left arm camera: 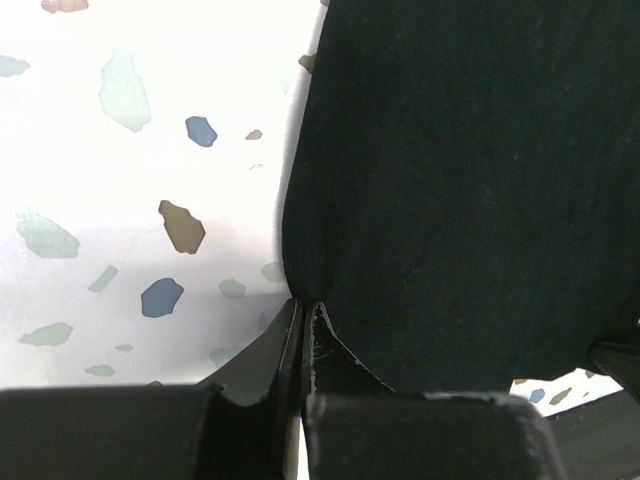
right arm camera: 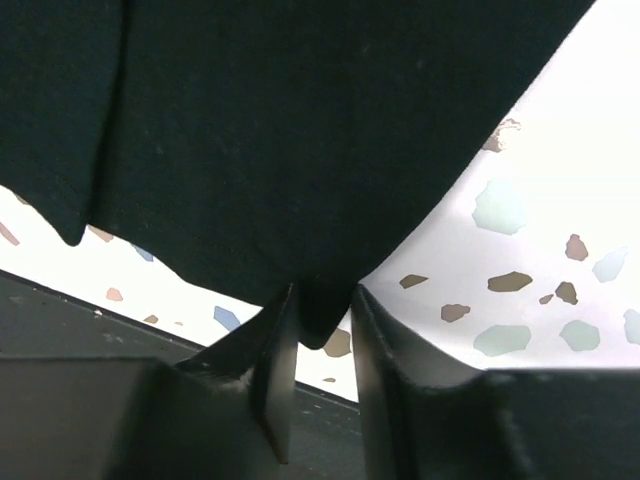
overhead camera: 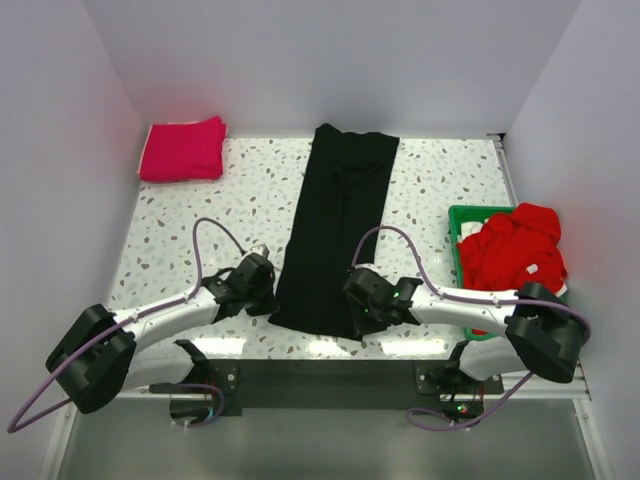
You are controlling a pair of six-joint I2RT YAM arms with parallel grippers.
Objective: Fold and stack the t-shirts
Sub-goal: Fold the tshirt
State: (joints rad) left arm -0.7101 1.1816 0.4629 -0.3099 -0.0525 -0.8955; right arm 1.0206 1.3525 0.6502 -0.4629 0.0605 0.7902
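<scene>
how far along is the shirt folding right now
Done: a pink t-shirt lies folded at the far left corner. In hand: the black t-shirt, folded into a long strip, with left gripper pinching and right gripper closing on its near edge. Left: red t-shirts heaped in the green tray.

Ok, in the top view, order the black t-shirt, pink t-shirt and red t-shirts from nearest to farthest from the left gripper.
1. black t-shirt, centre, its near corner pinched in the left gripper.
2. pink t-shirt, folded, far left corner.
3. red t-shirts, green tray, right.
</scene>
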